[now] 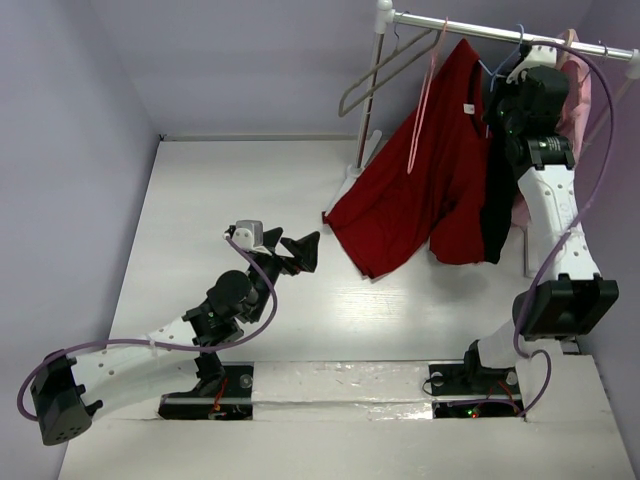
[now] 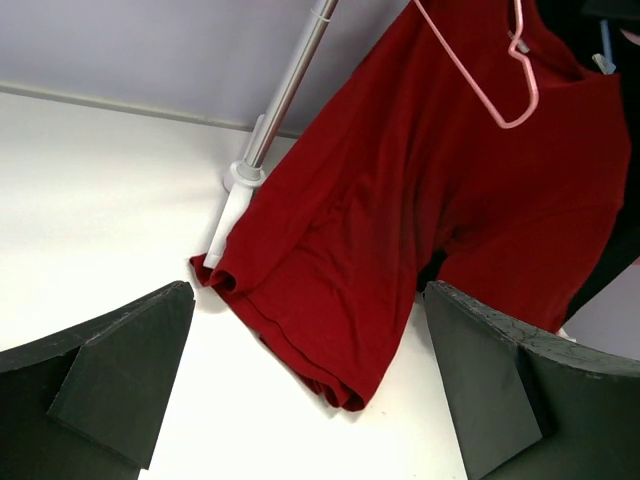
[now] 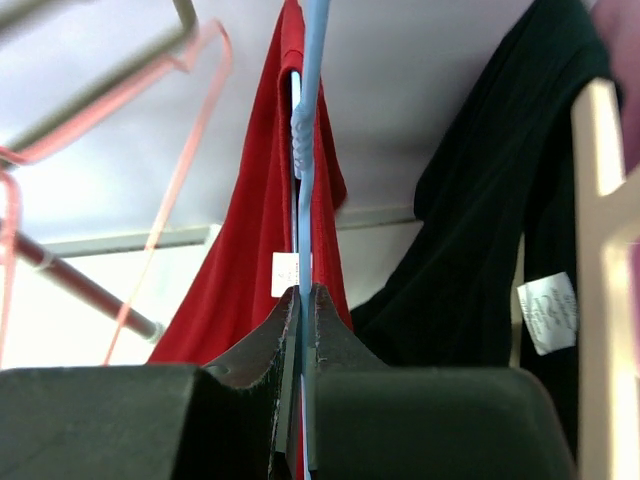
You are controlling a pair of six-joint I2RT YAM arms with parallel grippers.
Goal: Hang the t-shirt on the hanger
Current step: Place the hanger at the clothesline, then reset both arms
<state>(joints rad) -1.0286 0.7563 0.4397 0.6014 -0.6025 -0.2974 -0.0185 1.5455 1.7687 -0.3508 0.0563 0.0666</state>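
Across the white table [image 1: 250, 200] at the far right stands a clothes rack, its rail [image 1: 470, 28] running along the top and its pole [image 2: 290, 90] coming down to a foot on the tabletop. From the rail hangs the red t-shirt [image 1: 420, 190], spread wide and slanting down to the left; its lower hem reaches the table near the rack's foot, though whether it rests there is hard to tell. Just to its right hangs a black garment [image 1: 497, 210], and beyond that a pink garment [image 1: 585, 90] shows at the rail's end.

The right arm stretches up to the rail. The right gripper [image 3: 300, 300] is pressed together on the thin light-blue hanger [image 3: 310, 100], whose wire runs straight up from between the fingers with the red cloth close beside it. The left gripper [image 1: 300, 250] hovers over the middle of the table, well apart from the shirt, with its fingers [image 2: 120, 370] spread wide and nothing between them.

A grey hanger [image 1: 375, 75] and a thin pink hanger [image 1: 428, 90] hang bare on the rail, the pink one in front of the shirt. A small white neck label [image 3: 285, 273] sits just beside the blue wire.
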